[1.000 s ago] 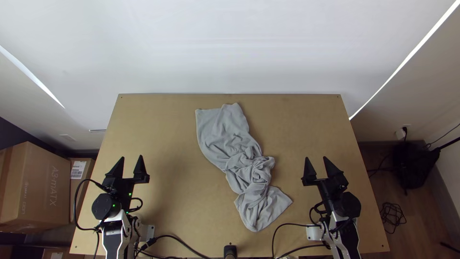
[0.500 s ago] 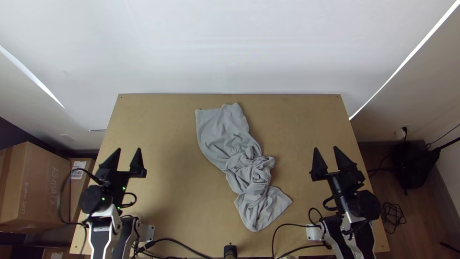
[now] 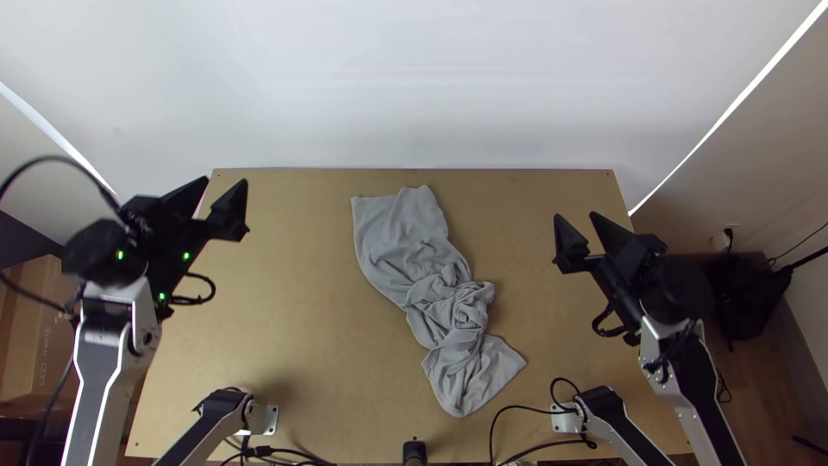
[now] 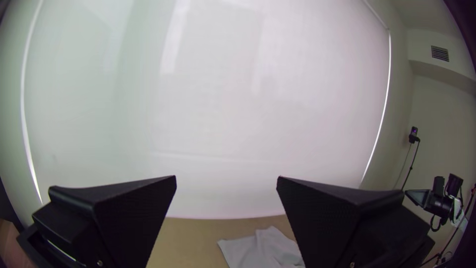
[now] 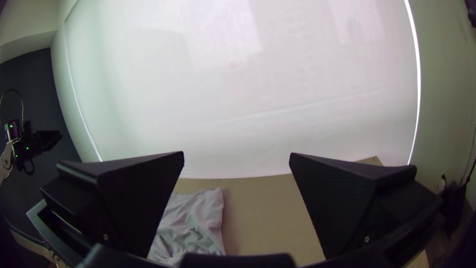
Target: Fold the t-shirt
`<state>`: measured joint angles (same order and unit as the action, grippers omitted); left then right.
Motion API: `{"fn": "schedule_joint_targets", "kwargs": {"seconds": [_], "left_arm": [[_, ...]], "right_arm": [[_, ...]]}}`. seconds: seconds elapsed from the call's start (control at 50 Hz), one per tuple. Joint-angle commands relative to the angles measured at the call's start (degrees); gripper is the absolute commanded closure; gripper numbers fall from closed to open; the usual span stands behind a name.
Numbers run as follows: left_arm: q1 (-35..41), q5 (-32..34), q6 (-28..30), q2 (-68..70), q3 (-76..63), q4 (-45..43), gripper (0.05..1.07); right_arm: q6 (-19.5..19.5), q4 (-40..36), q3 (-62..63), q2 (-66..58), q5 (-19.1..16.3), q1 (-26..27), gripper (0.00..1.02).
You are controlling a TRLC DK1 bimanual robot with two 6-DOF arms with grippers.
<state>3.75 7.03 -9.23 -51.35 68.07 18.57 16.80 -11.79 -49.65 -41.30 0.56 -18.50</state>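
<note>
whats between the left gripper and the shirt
In the top view, bare wooden tabletop lies between the left gripper and the grey t-shirt.

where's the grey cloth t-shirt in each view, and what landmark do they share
top view: grey cloth t-shirt slants across the middle, bunched halfway
left wrist view: far part between the fingers of the left gripper
right wrist view: part between the right gripper's fingers
shared: light wooden table's far edge

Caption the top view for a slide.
Both grippers, left and right, hang open on either side of a rumpled grey t-shirt.
</note>
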Motion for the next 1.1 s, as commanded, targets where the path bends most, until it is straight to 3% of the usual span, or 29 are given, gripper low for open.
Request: {"fn": "schedule_joint_targets", "kwargs": {"seconds": [0.0,0.22,0.32,0.54,0.76,0.98,1.08], "left_arm": [[2.8,0.5,-1.2,-7.4,7.4,5.6,0.10],[4.7,1.1,-4.1,-18.3,13.8,13.7,0.10],[4.1,1.8,-6.8,-21.6,14.2,14.8,0.10],[3.5,2.2,-10.2,-27.2,15.2,16.2,0.10],[2.8,2.2,-11.4,-29.6,15.5,17.2,0.10],[2.0,2.2,-11.4,-31.0,15.5,19.3,0.10],[2.0,2.2,-11.4,-30.9,15.1,19.3,0.10]], "right_arm": [[4.4,-4.4,-5.0,-6.2,0.0,-1.6,0.04],[7.8,-9.2,-5.1,-15.2,-0.5,-4.5,0.04],[12.4,-9.8,-3.9,-19.4,-0.7,-4.7,0.04],[22.0,-14.1,-2.7,-31.9,-11.7,-4.2,0.05],[33.6,-18.7,-1.4,-36.4,-15.2,-4.5,0.05],[37.5,-22.3,-1.1,-42.1,-23.2,-3.6,0.10],[37.7,-22.8,-1.2,-44.2,-24.6,-3.5,0.10]]}}
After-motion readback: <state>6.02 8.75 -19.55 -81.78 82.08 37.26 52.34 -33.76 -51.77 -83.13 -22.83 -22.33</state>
